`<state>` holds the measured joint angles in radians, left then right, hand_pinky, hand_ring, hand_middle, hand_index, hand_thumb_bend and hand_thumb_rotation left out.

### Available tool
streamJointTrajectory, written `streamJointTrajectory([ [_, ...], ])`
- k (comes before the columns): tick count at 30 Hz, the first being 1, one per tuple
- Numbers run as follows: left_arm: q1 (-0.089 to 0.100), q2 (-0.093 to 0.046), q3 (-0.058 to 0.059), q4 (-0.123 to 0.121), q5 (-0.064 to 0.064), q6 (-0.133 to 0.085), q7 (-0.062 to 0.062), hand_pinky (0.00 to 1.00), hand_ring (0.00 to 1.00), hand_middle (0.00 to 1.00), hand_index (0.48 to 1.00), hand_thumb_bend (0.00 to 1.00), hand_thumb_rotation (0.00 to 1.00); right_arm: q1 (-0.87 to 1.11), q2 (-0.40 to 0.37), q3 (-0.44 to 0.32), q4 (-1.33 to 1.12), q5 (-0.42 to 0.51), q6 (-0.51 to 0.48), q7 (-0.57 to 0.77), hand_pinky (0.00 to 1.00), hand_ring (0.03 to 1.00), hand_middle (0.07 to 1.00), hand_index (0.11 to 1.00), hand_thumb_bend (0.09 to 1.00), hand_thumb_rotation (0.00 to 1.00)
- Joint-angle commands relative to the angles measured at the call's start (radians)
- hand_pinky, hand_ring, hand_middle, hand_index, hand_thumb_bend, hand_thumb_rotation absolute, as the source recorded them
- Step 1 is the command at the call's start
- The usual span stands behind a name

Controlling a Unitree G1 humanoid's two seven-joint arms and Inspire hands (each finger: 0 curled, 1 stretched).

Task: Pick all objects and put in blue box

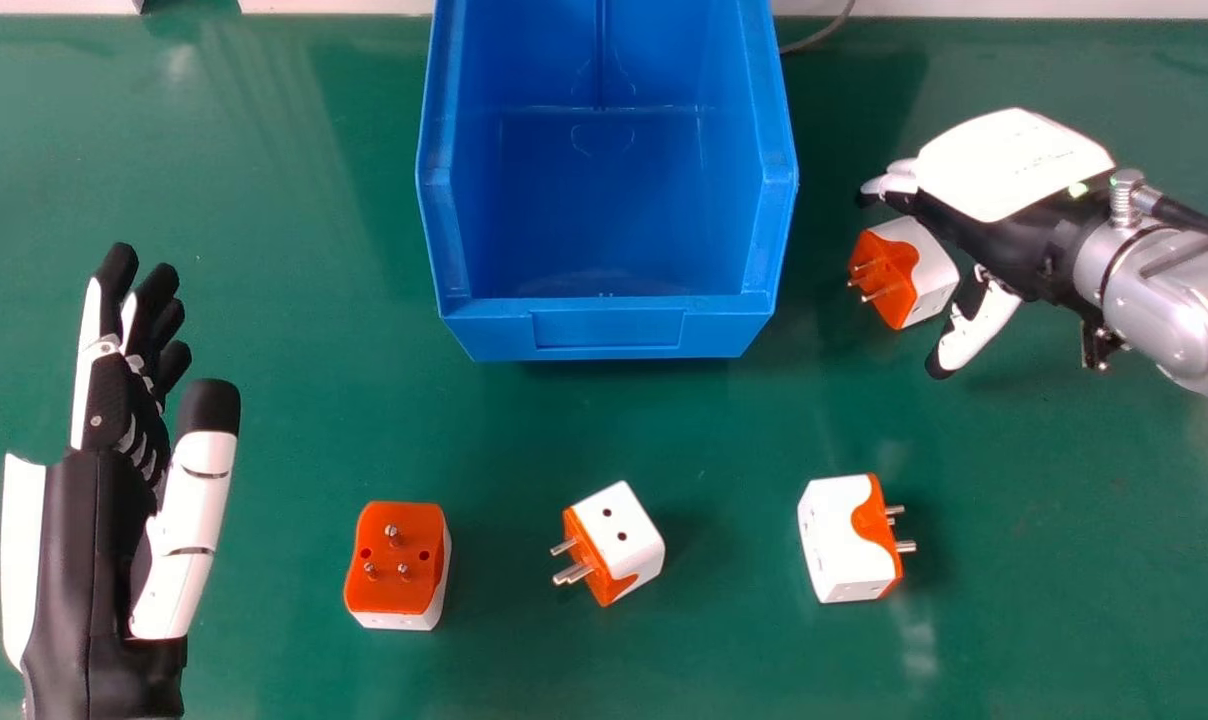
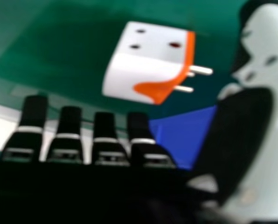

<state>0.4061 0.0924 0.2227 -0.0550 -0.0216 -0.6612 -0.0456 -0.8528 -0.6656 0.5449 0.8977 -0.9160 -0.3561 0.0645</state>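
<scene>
Right hand (image 1: 1004, 180) above the right side of the table (image 1: 1084, 560), open, back upward, thumb spread from nearly straight fingers, gripping nothing; between thumb and fingers, a white-and-orange plug adapter (image 1: 932, 272) on its side, prongs toward the blue box (image 1: 609, 335); cannot tell whether touching the hand; blue box near the table's far edge, around its middle, low wall toward the near edge; nearer that edge, three more in a spaced row: left adapter (image 1: 397, 560), prongs up; middle adapter (image 1: 619, 535), prongs leftward; right adapter (image 1: 839, 545), prongs toward the right edge; over the table's left side, left hand (image 1: 114, 480), open, fingers straight, thumb apart, empty.
</scene>
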Motion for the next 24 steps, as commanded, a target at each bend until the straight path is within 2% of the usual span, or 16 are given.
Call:
streamJointTrajectory([
  [1,-0.001,0.01,0.011,-0.014,-0.019,-0.014,-0.004,0.94,0.95,0.95,0.972,0.57,0.87,-0.038,-0.005,-0.003,0.001,0.003,0.002,-0.012,0.78,0.879,0.903,0.865,0.694,0.23],
  [3,-0.003,0.012,0.014,-0.013,-0.019,-0.015,-0.004,0.94,0.95,0.95,0.966,0.56,0.86,-0.038,-0.004,0.002,0.005,0.0,0.001,-0.011,0.77,0.874,0.899,0.859,0.694,0.22],
  [4,-0.001,0.013,0.014,-0.017,-0.022,-0.009,-0.005,0.94,0.95,0.95,0.964,0.56,0.86,-0.038,-0.003,0.005,0.005,-0.004,0.005,-0.01,0.77,0.874,0.899,0.858,0.691,0.22],
  [5,-0.001,0.014,0.014,-0.017,-0.028,-0.009,-0.008,0.95,0.95,0.95,0.964,0.56,0.86,-0.038,-0.003,0.007,0.005,-0.005,0.005,-0.013,0.78,0.874,0.898,0.858,0.69,0.22],
  [7,0.001,0.016,0.015,-0.019,-0.031,-0.009,-0.011,0.95,0.95,0.95,0.966,0.55,0.86,-0.036,0.001,0.006,0.01,0.0,0.01,-0.01,0.77,0.872,0.897,0.858,0.687,0.22],
  [9,0.002,0.021,0.02,-0.019,-0.025,-0.011,-0.013,0.95,0.95,0.95,0.967,0.56,0.86,-0.035,0.004,0.006,0.013,0.002,0.016,-0.011,0.77,0.872,0.897,0.858,0.688,0.22],
  [11,0.006,0.021,0.025,-0.028,-0.019,0.0,-0.011,0.95,0.95,0.95,0.97,0.55,0.87,-0.038,0.002,0.012,0.016,-0.006,0.009,-0.024,0.77,0.871,0.896,0.857,0.69,0.22],
  [16,0.016,0.02,0.03,-0.045,-0.019,0.013,-0.013,0.94,0.95,0.95,0.971,0.56,0.88,-0.049,0.006,0.02,0.036,-0.01,0.002,-0.041,0.76,0.863,0.889,0.849,0.696,0.21],
  [18,0.018,0.018,0.032,-0.048,-0.016,0.012,-0.011,0.94,0.96,0.95,0.971,0.56,0.88,-0.055,0.007,0.025,0.043,-0.013,0.003,-0.043,0.76,0.861,0.887,0.849,0.693,0.21],
  [24,0.021,0.016,0.031,-0.052,-0.032,0.013,-0.018,0.92,0.95,0.95,0.97,0.55,0.86,-0.066,0.02,0.03,0.066,-0.006,0.01,-0.043,0.76,0.863,0.889,0.85,0.692,0.21],
])
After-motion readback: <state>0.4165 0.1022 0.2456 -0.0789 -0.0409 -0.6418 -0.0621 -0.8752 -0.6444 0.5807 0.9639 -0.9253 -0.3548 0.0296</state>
